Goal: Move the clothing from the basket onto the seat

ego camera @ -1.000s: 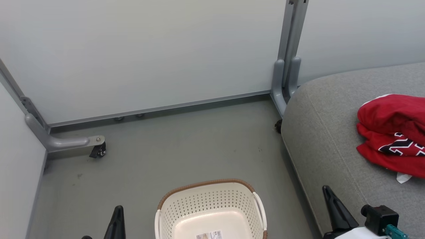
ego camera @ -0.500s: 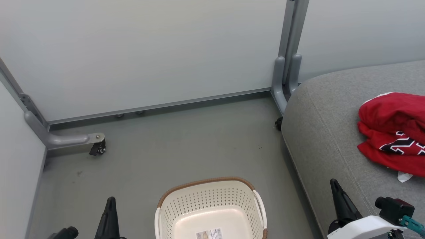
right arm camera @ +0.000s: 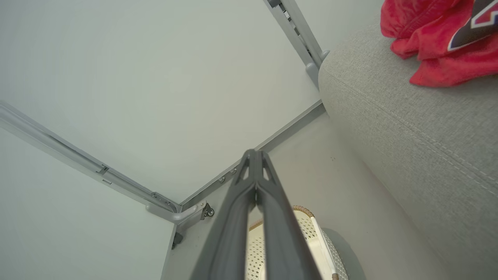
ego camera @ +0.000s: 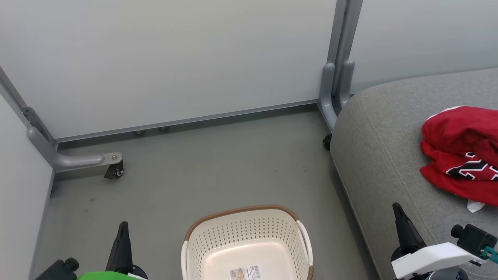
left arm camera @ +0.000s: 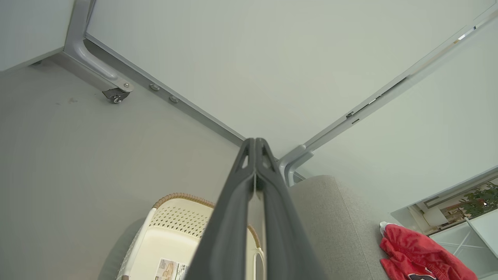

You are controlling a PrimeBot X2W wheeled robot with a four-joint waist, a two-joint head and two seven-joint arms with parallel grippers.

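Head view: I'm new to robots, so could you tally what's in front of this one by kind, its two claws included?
Red garments: 2, the plain red piece on top of the lettered jersey
Basket: 1, the cream basket
Seat: 1, the grey seat
Grippers: 2, the left gripper and the right gripper, both shut
Total: 6

A staged test cell: pale partition panels (ego camera: 175, 58) on castor feet (ego camera: 89, 160) enclose a grey floor (ego camera: 214, 167).
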